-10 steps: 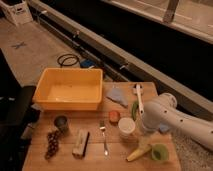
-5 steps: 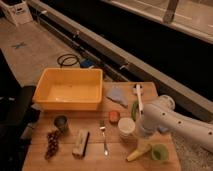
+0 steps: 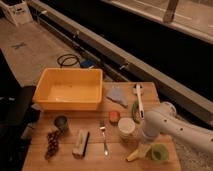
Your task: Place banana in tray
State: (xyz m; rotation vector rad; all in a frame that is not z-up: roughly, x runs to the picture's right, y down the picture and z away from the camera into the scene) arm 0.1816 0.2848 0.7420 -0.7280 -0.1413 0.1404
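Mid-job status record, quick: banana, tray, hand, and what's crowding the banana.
banana: lying on tabletop, front right, outside tray
tray: back left, far across from banana
hand: open, low over banana's upper end
neighbours: green cup close beside banana; white cup just behind it
status: banana not yet lifted

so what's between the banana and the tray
camera view: fork and white cup lie between banana and tray; gripper right above the banana

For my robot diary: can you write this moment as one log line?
tool: open, just above banana | banana: on table, not held | tray: far left, no banana inside
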